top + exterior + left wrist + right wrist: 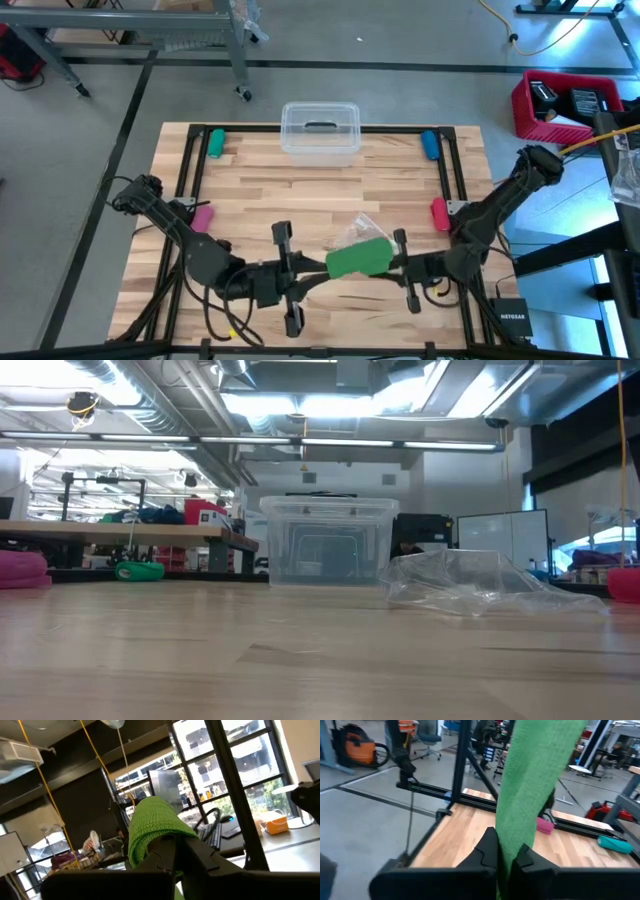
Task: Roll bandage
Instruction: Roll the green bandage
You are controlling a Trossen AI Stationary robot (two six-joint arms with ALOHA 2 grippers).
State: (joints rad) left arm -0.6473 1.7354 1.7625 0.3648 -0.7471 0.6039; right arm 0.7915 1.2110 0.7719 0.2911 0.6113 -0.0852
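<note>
Left gripper [318,268]: we are pinching one end of the bright green knitted fabric bandage [359,258], fingers closed.
Right gripper [392,258]: we are clamping its other end.
Bandage: hanging between both claws, above the wooden table [300,190].

Robotics lab or workshop, exposed ceiling ducts [150,390], cluttered workbenches [120,535], monitors [500,535], concrete floor [80,130]
</note>
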